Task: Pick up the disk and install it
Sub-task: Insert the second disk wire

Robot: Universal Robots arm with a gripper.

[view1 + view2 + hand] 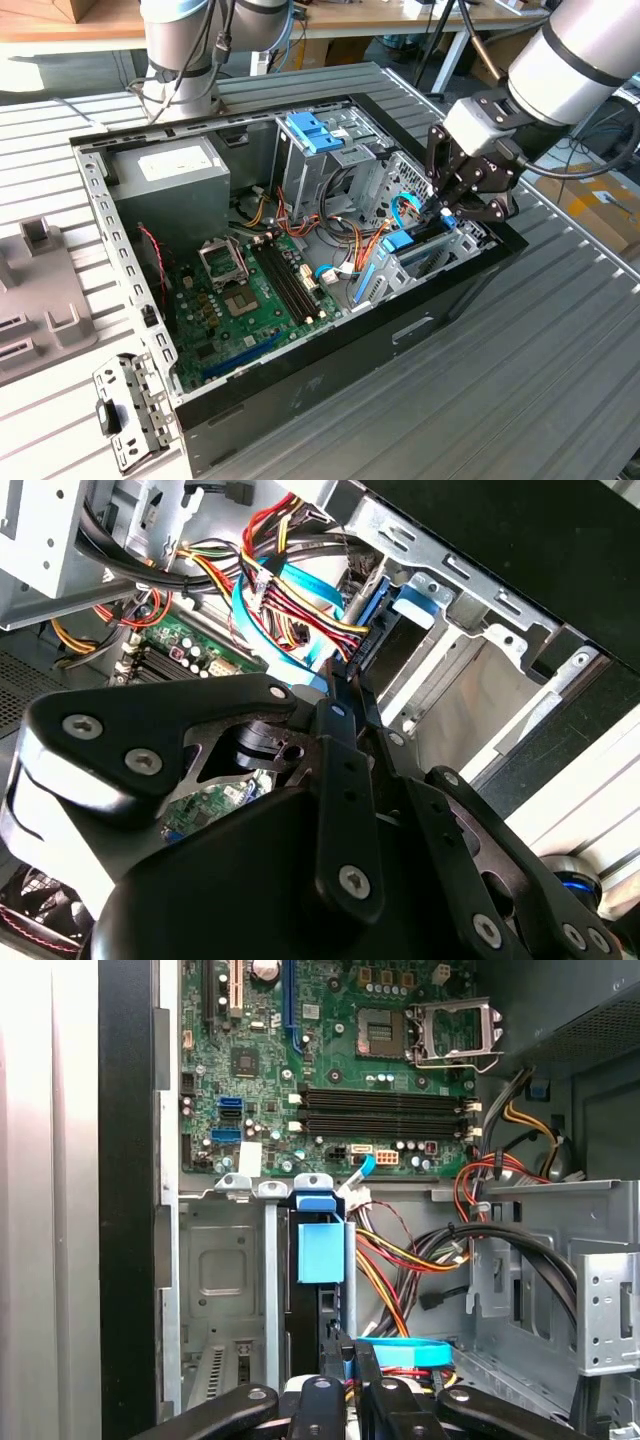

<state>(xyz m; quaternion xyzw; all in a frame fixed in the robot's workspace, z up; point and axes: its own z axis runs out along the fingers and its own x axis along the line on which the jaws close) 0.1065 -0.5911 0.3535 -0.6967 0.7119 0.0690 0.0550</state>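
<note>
Inside bay — disk (pixel 320 1250), pincer (pixel 345 1360) gripping.

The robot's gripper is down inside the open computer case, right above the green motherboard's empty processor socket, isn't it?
Not quite. The gripper is inside the open computer case, but it is at the drive bay holding the blue-railed disk, on the exterior view's right. The processor socket sits well away, towards that view's left. The exterior view shows this.

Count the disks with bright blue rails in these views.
1. The disk stands on edge in the drive bay next to the motherboard, close by the gripper. Another could be hidden behind the cables.
</note>
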